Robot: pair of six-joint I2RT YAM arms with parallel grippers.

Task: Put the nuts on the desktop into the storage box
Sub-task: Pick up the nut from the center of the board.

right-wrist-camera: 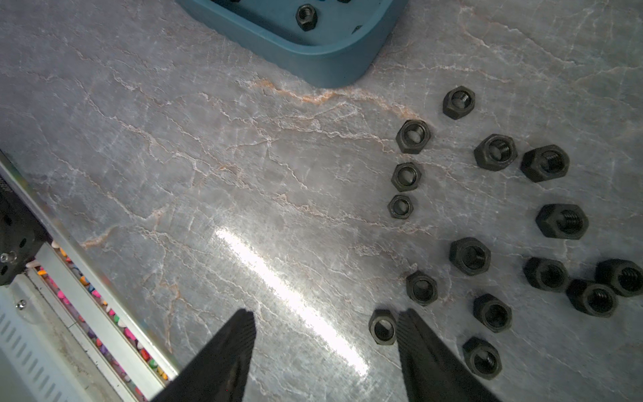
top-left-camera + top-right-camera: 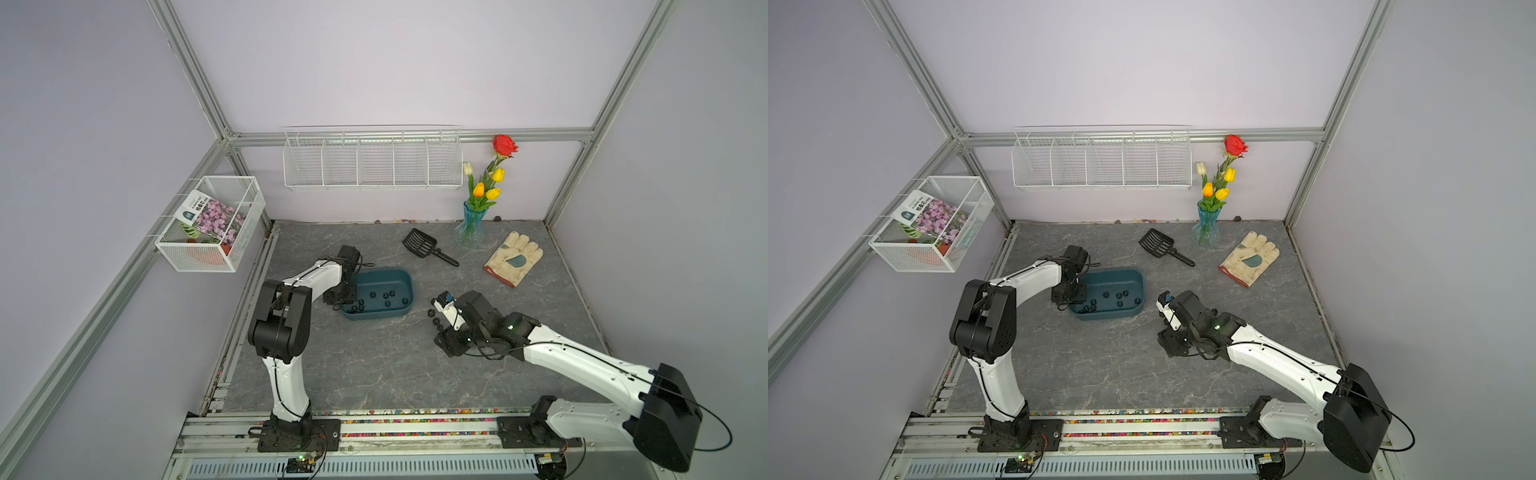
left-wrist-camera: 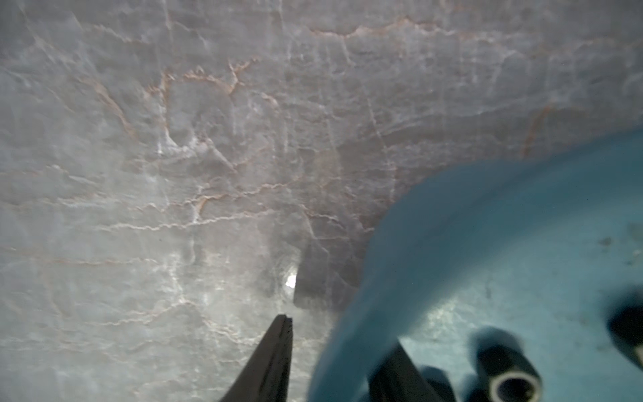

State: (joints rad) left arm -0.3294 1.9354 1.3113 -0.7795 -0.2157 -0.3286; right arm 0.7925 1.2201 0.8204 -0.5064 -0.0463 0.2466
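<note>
Many nuts (image 1: 469, 255) on desktop (image 1: 208, 174), one between parted right hand (image 1: 325, 327) fingers (image 1: 422, 351)

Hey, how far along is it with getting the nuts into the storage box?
Partly done: several nuts already lie in the storage box. In hand: nothing. The left gripper is open, astride the box's wall, and the right gripper is open and empty over the desktop. Left to do: about fifteen loose nuts on the desktop beside the right gripper.

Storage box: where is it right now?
In a top view, the storage box sits on the desktop left of centre, its left end under the left gripper.
</note>
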